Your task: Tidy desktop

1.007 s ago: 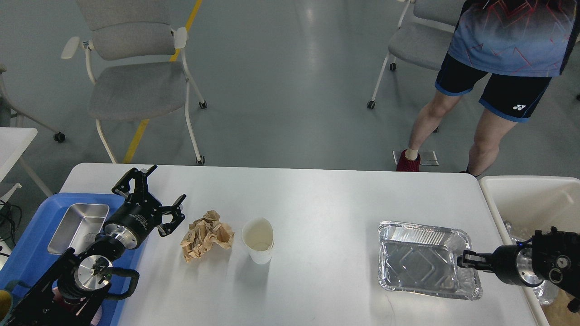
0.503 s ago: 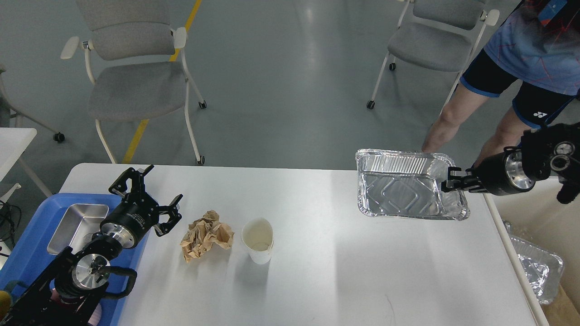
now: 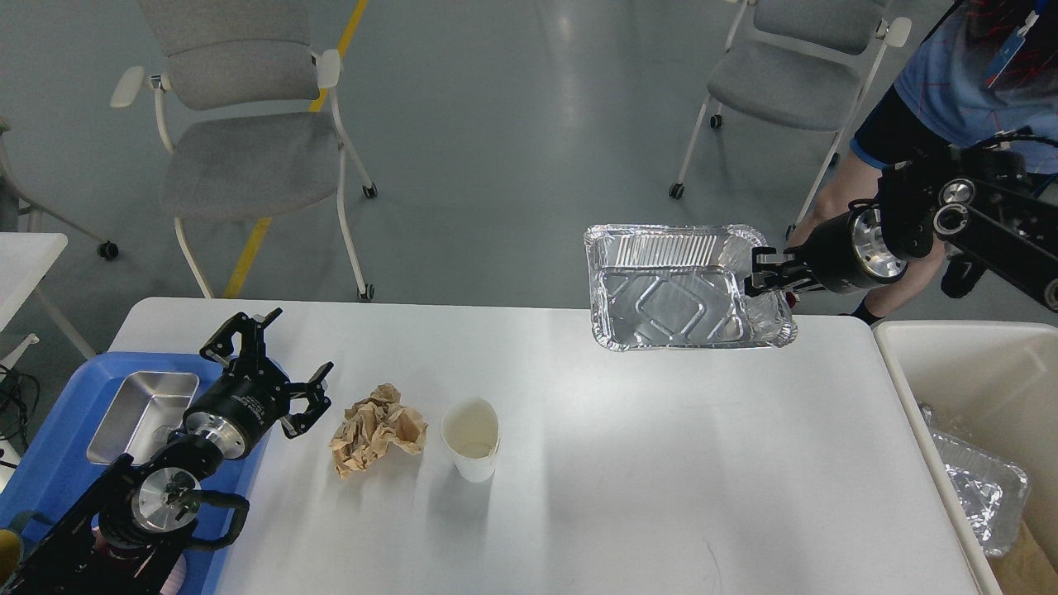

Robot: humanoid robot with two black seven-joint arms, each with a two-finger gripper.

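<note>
The large white rectangular worktop (image 3: 579, 463) with rounded corners filled the lower part of the view. The right hand (image 3: 762, 271) was clamped on the right rim of a shiny rectangular aluminium foil tray (image 3: 671, 289), holding it in the air above the worktop's far edge, nearer the far right corner. The left hand (image 3: 269, 362) hung over the worktop's left edge with its fingers spread apart, gripping nothing. Just beside it, toward the middle, lay a crumpled brown paper ball (image 3: 377, 428), and next to that stood a white paper cup (image 3: 471, 438), upright.
</note>
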